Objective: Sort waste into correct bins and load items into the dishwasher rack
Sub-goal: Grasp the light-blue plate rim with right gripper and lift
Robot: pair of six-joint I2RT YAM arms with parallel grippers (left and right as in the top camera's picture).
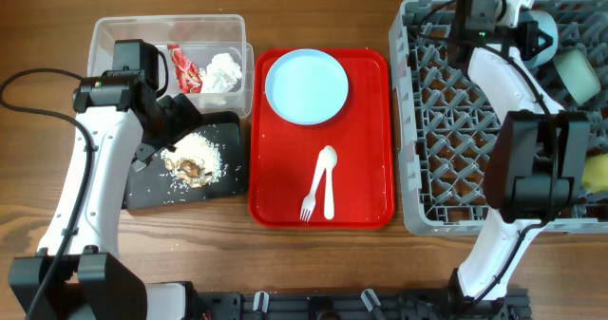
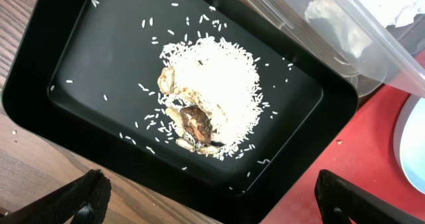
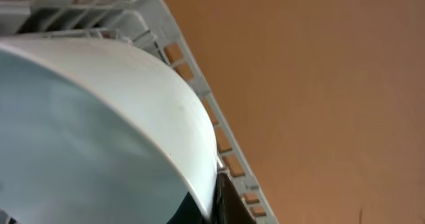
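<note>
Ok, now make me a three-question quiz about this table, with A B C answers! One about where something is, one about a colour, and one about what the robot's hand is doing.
1. Where do the fork and spoon lie?
A) red tray
B) grey rack
C) clear tub

2. What colour is the plate?
A) yellow
B) pale blue
C) green

3. How is the left gripper over the black tray?
A) shut tight
B) shut on the spoon
C) open, empty

Answers:
1 A, both rest on its red surface.
2 B, it shows pale blue against the red.
3 C, its fingers stand wide apart with nothing between them.
</note>
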